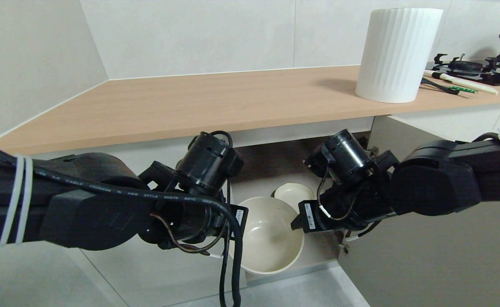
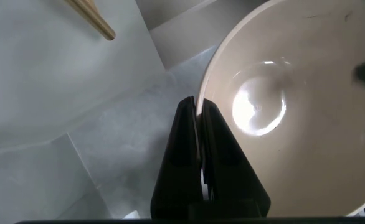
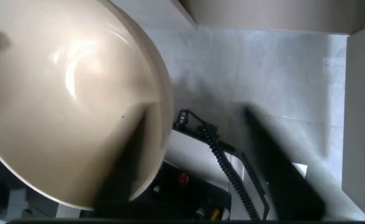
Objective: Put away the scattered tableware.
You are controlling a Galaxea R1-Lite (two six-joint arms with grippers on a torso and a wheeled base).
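Stowing step, judged: left end effector (image 2: 198, 106) pinches big bowl (image 1: 269, 238) rim before open cabinet (image 1: 267, 166); right end effector (image 3: 196, 111) spread at opposite rim. Next calls for setting bowl inside beside small dish (image 1: 295, 192).

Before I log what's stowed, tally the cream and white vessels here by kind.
Large cream bowl: 1
Small cream dish: 1
White ribbed container: 1
Total: 3

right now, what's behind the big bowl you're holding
A smaller cream bowl on the cabinet shelf; the large bowl covers its near edge, and whatever lies lower is hidden.
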